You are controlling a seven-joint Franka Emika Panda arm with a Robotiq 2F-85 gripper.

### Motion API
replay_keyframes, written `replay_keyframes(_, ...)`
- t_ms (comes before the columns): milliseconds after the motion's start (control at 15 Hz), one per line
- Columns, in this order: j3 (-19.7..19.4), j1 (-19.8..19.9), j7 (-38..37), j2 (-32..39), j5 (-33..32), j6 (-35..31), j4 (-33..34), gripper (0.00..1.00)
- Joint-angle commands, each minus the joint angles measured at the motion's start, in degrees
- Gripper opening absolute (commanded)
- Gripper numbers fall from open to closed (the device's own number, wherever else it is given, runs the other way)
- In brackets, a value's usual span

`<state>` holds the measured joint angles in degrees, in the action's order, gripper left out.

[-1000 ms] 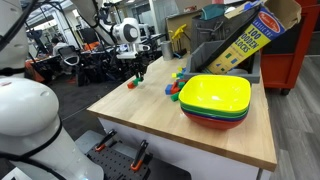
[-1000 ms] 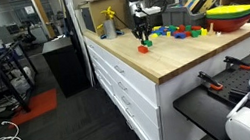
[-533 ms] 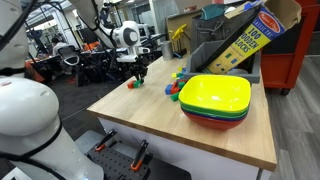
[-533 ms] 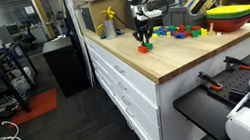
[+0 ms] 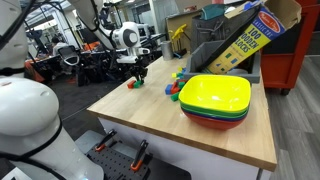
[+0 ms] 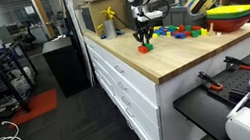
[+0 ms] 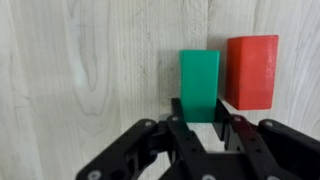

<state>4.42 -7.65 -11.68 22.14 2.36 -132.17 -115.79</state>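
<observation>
Pinching the green block [image 7: 200, 75] in the claw [image 7: 200, 108], as seen in the wrist view, with the dark fingers [image 7: 227, 120] pressing in on its two long sides at the end nearest the camera. Holding that block upright in the picture over the pale wooden surface [image 7: 80, 70], just beside a red block [image 7: 252, 70] on one side. Not telling from here whether the two blocks are touching, or whether the green one is resting on the wood or lifted a little off it.

Hanging low and pointing straight down near the middle of the surface's left edge in an exterior view, with the claw [image 5: 137, 72] right above the green block. Standing close to the long edge over the white drawers [image 6: 127, 85] in an exterior view, again with green showing under the fingertips. Showing the green block beside the red one in both exterior views.

Sharing the surface with a loose scatter of coloured blocks [image 5: 177, 85] toward the middle, well apart from the claw, and a stack of bowls [image 5: 215, 97], yellow on top, near the opposite edge. Leaning behind the bowls at the back edge, a block box [image 5: 240, 40].
</observation>
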Motion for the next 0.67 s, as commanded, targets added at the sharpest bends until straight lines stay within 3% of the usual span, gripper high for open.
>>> replay_keyframes(0,-0.1,-0.1,-0.5,-2.4,0.7,-2.0,-3.3,0.08)
replay_keyframes(600,-0.1,-0.1,-0.6,-3.2,0.5,-2.1,-4.5,0.08)
